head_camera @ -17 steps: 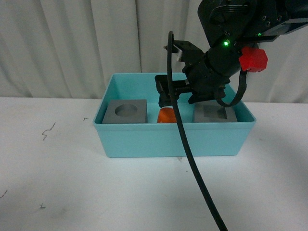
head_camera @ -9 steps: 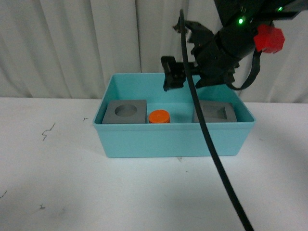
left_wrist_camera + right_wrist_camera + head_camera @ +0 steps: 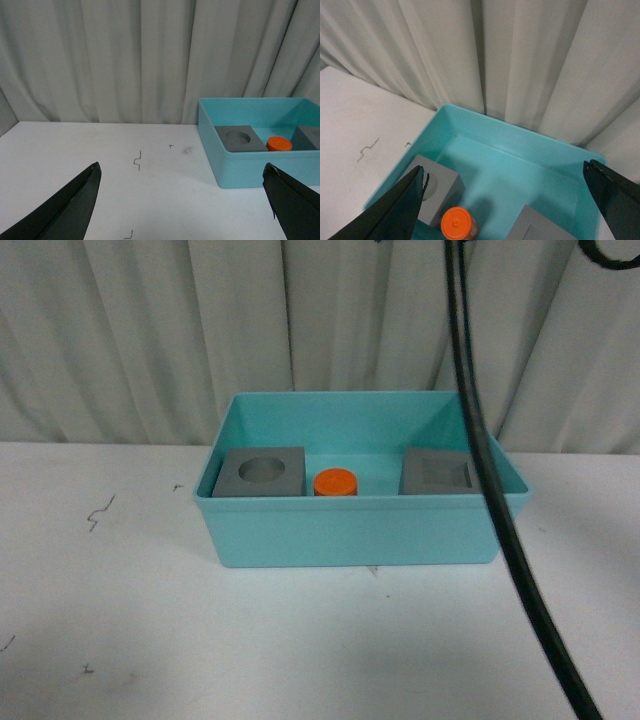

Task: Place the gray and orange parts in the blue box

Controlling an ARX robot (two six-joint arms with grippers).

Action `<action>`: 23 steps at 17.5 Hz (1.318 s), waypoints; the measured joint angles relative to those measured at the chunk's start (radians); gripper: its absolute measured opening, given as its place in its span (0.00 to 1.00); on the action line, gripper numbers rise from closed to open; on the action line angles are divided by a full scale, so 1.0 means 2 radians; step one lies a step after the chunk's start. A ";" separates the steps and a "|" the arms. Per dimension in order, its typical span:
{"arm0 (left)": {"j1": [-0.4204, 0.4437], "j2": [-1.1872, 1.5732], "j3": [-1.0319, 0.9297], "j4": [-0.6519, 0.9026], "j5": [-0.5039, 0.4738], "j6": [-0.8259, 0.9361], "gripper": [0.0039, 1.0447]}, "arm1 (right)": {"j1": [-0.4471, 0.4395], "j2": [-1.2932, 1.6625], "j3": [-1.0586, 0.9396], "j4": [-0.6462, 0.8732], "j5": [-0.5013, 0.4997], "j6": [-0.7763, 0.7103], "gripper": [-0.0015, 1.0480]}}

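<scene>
Box (image 3: 350,530), blue, on white table (image 3: 150,640): holds gray cube with round hollow (image 3: 262,472), orange cylinder (image 3: 335,483) just beside it, gray cube with square hollow (image 3: 437,473) apart at the other end. Left gripper (image 3: 182,200): fingers spread wide, empty. Right gripper (image 3: 505,205): spread wide above box, empty.

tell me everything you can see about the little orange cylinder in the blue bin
The small orange cylinder looks like matte plastic with a flat round top. It stands upright on the floor of the light turquoise-blue plastic bin, between the gray cube with a round recess and the gray cube with a square recess. Nothing grips it. No markings are legible.
</scene>
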 joint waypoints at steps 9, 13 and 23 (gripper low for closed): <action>0.000 0.000 0.000 0.000 0.000 0.000 0.94 | -0.069 -0.265 -0.421 0.358 0.193 0.030 0.38; 0.000 0.000 0.000 0.000 0.000 0.000 0.94 | -0.090 -0.330 -0.528 0.388 0.169 0.030 0.01; 0.000 0.000 0.000 0.000 0.000 0.000 0.94 | -0.144 -0.485 -0.660 0.358 0.114 0.031 0.02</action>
